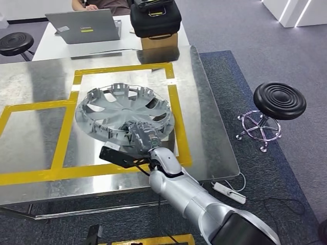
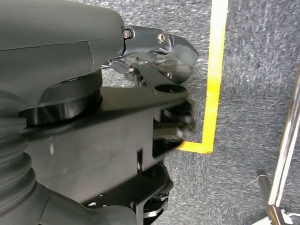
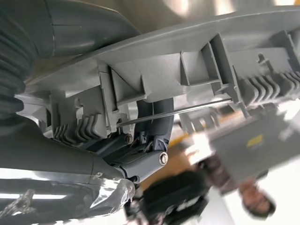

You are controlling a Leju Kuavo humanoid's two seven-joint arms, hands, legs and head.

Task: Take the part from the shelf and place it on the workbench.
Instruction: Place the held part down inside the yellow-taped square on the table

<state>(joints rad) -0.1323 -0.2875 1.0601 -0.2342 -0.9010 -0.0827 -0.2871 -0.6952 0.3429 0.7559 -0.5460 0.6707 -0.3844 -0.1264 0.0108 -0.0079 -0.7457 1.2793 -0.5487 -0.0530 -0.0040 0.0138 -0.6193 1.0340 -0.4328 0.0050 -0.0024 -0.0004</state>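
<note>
Head view: high, facing forward and down across the workbench (image 1: pixel 34 81), right hand (image 1: pixel 140 137) at lower centre. Left wrist view: close behind the left hand (image 2: pixel 155 84), facing carpet. Right wrist view: tight against the part (image 3: pixel 198 61) also seen mid-frame from the head.

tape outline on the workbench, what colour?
Yellow tape on the shiny metal workbench; clearest in the head view.

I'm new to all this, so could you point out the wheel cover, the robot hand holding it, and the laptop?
wheel cover (image 1: pixel 127 104): head view, on its central spokes.
right robot hand (image 1: pixel 142 136): head view, on the fingers at the cover's near rim.
laptop (image 1: pixel 87 26): head view, on its grey lid.
</note>
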